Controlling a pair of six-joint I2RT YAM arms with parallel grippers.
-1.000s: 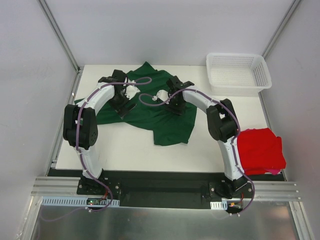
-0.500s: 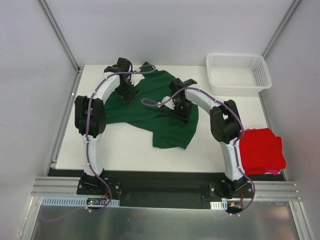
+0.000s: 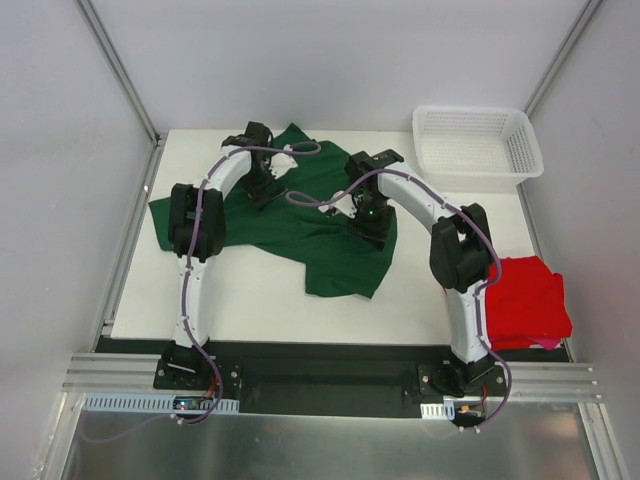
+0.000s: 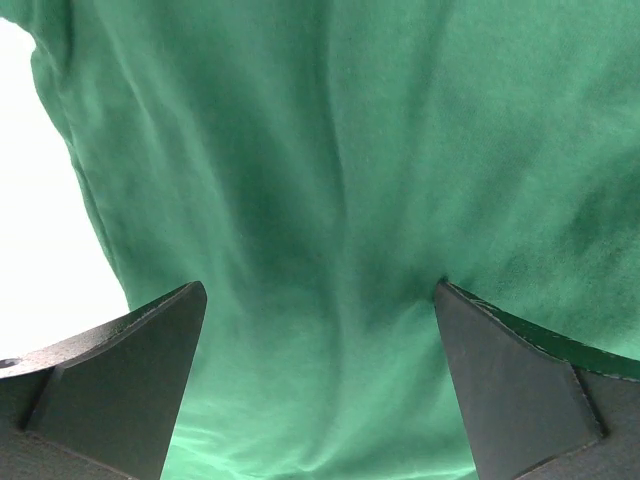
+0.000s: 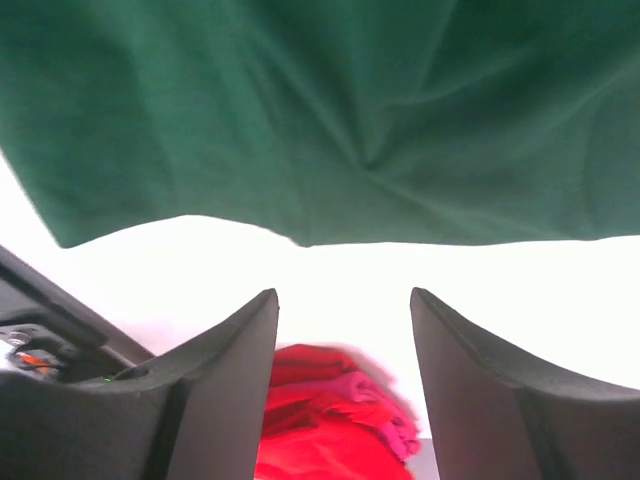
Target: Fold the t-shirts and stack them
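Left pincer (image 4: pixel 318 290) is hanging wide open just above the dark green t-shirt (image 3: pixel 300 225), with nothing between its fingers (image 4: pixel 130 370) but a view of rumpled cloth and a strip of white surface (image 3: pixel 260 300) at the left. Over the last second its arm has been stretching out, carrying it from the middle of the shirt toward the far edge, and the cloth is now lying wider than before, with a sleeve showing out at the left where a second ago the arm was covering that side. The right pincer (image 5: pixel 342 295) is also standing apart and empty, hovering over the right side of the same shirt; it has been drifting a little to the right and is now looking down past the shirt's near hem to the bright red t-shirt (image 3: pixel 525 300). That red one is sitting unchanged as a compact heap at the near right corner, partly behind the right arm. The white basket (image 3: pixel 470 172) is staying in the far right corner. By the look of it, the right arm is letting go after a spreading pull. The green shirt is looking flatter but is still creased, with its near hem bunching at centre, so folding is probably yet to begin and stacking onto the red is still waiting.
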